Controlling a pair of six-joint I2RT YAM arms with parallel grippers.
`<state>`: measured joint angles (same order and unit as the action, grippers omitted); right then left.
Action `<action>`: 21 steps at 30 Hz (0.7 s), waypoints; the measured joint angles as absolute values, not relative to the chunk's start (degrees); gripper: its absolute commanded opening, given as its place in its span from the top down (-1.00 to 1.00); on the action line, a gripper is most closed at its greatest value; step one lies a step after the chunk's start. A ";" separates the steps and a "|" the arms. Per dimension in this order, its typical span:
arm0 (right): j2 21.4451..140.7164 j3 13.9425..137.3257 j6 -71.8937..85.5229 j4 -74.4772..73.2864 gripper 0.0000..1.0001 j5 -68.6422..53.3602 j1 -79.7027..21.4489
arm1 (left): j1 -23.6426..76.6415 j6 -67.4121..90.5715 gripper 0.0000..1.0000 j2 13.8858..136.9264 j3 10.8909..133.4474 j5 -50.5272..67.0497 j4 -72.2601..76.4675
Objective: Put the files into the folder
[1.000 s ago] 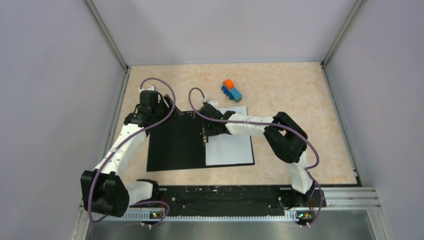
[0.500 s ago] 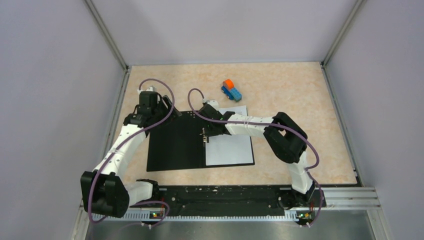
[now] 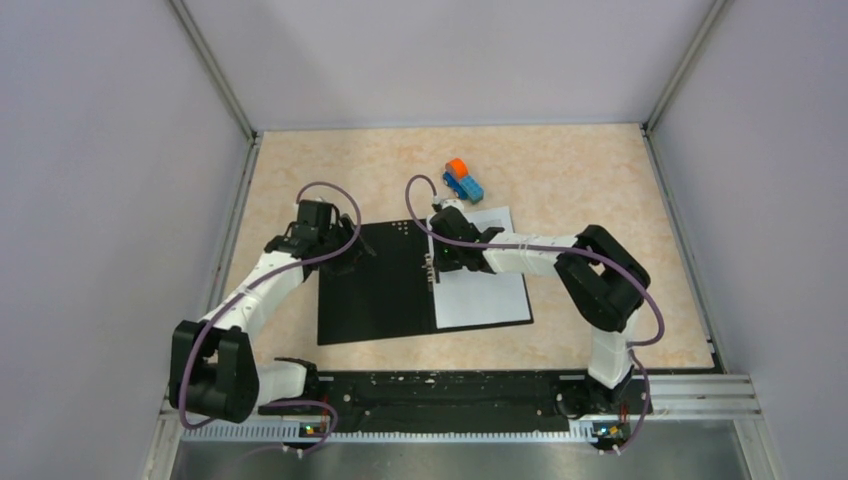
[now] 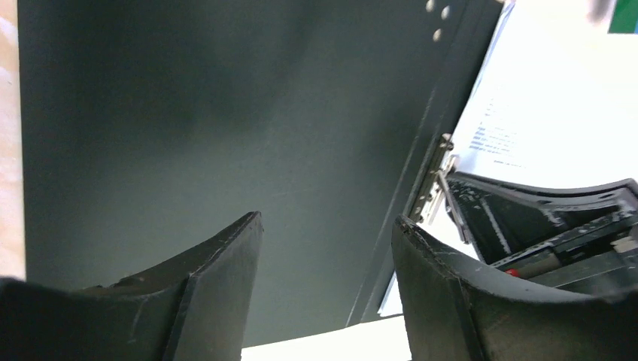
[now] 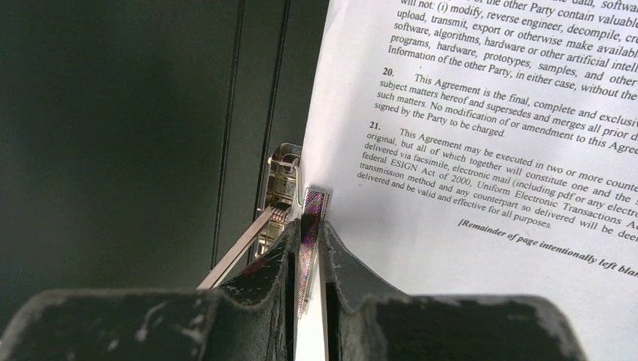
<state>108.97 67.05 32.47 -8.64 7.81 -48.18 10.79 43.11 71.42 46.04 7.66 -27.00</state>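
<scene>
Now the folder (image 3: 375,290) lies open and flat on the table (image 3: 600,180), with its black inside facing up. The files (image 3: 485,290) lie on the right half of it, a white printed sheet on top, and their left edge is just beside the metal clip (image 5: 280,188) at the spine. The right gripper (image 3: 432,262) is low over this spine. In its wrist view the two fingers (image 5: 353,286) are clenched on a thin metal tab of the clip, which stands between them. The left gripper (image 3: 345,250) is at the left part of the folder, over the bare black half. Its fingers (image 4: 218,256) stand well apart and nothing is between them. This gripper does not touch the folder. A blue and orange toy truck (image 3: 462,181) stands on the table, near the far edge of the files.
</scene>
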 measured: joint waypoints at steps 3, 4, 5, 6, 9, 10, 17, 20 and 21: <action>107.24 64.42 31.24 -7.29 0.76 6.83 -46.76 | 12.58 44.31 -0.37 72.16 45.17 7.53 -26.92; 106.80 63.72 30.85 -7.05 0.76 6.50 -46.33 | 13.39 44.73 -0.38 72.44 45.08 7.42 -26.89; 106.26 62.98 30.39 -6.76 0.76 6.11 -45.87 | 14.26 45.12 -0.38 72.75 45.08 7.20 -26.89; 105.73 62.26 29.93 -6.48 0.76 5.85 -45.47 | 15.31 45.54 -0.38 73.10 45.08 6.85 -26.74; 104.05 60.23 28.58 -6.13 0.76 5.28 -44.38 | 18.09 46.81 -0.38 74.24 45.08 5.98 -26.33; 103.44 59.51 28.08 -6.13 0.76 5.15 -44.05 | 18.96 47.20 -0.38 74.63 45.08 5.61 -26.20; 101.19 57.21 25.91 -6.79 0.72 4.75 -43.22 | 23.29 49.91 -0.38 75.66 44.77 -0.99 -26.83; 101.10 57.14 25.50 -6.92 0.61 4.60 -43.22 | 23.79 49.91 -0.39 75.59 44.42 -5.30 -28.01; 101.08 57.17 25.43 -7.05 0.57 4.45 -43.20 | 24.01 49.87 -0.38 75.59 44.27 -7.07 -28.49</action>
<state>101.08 57.17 25.43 -7.05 4.45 -43.20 24.01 49.87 75.59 44.27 -7.07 -28.49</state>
